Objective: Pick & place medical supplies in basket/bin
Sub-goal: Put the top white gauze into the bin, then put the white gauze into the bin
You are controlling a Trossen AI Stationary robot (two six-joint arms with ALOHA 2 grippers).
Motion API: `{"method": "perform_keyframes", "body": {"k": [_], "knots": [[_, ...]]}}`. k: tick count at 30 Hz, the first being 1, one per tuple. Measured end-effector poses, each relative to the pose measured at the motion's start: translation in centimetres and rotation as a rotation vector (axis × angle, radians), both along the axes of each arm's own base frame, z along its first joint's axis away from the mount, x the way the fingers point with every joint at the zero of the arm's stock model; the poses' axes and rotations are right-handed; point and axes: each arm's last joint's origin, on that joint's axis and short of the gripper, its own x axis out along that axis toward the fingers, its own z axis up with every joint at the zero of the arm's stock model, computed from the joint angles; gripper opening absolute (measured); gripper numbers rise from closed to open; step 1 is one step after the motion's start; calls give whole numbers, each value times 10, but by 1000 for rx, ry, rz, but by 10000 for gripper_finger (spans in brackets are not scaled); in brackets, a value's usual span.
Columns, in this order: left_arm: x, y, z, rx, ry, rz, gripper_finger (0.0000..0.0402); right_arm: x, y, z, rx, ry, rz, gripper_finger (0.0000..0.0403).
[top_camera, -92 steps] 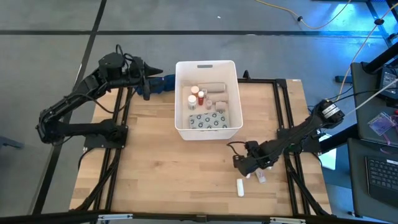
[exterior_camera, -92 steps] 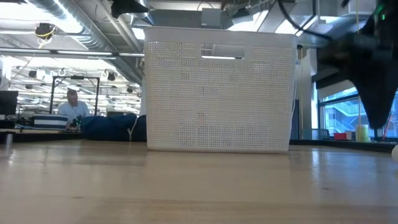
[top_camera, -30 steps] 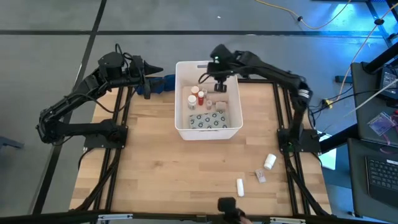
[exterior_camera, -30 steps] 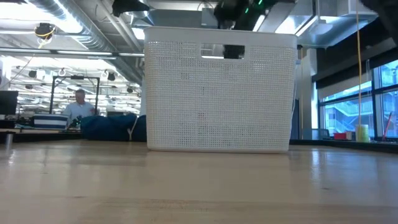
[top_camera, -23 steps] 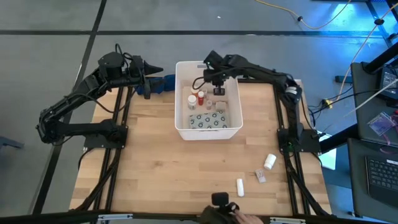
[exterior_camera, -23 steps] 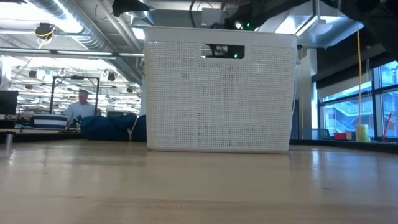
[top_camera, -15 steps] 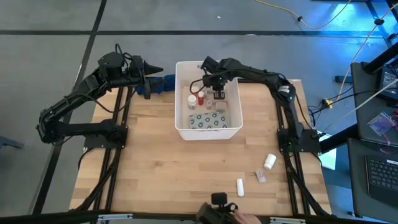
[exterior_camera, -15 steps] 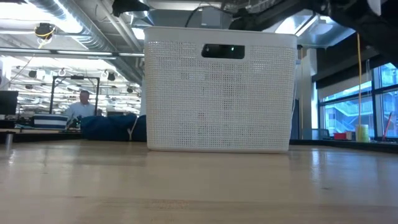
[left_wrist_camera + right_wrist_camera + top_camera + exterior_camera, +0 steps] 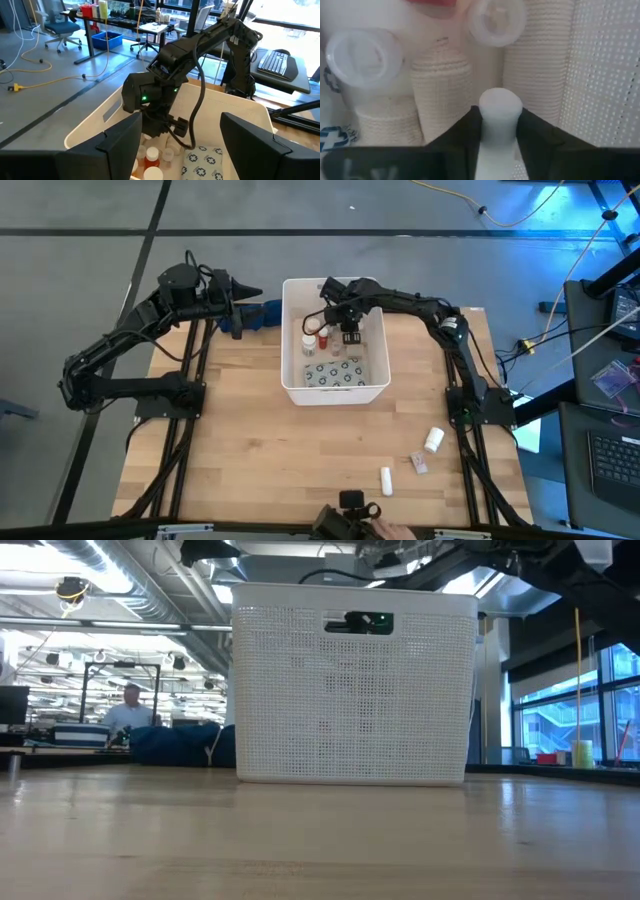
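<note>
**White tube lowered into the tub**

White tube (image 9: 499, 125) is seen between the two dark fingers (image 9: 451, 137) of the right gripper (image 9: 347, 332), which is clasped on it inside the white tub (image 9: 300, 388). Beige rolls (image 9: 441, 95) and white-capped bottles (image 9: 364, 54) are packed just beyond it. A grey-white packet printed with dark crosses lies nearer the tub's front wall. Three small supplies (image 9: 432, 440) are left on the wooden table (image 9: 250, 450), well apart from the tub. The left gripper (image 9: 240, 311) is held apart-fingered beside the tub's back corner.
</note>
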Motion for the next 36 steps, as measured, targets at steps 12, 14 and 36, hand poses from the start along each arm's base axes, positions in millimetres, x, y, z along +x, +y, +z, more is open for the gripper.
{"method": "perform_keyframes", "body": {"k": [12, 14, 36], "knots": [[0, 0, 0, -4, 3, -7, 262, 0, 4, 85, -25, -82, -190, 241], [0, 0, -1, -6, 6, -7, 261, -2, 12, 114, -28, -130, -242, 244], [0, -1, -2, 9, 28, -13, 261, -68, 307, 207, 294, -441, -952, 203]]}}
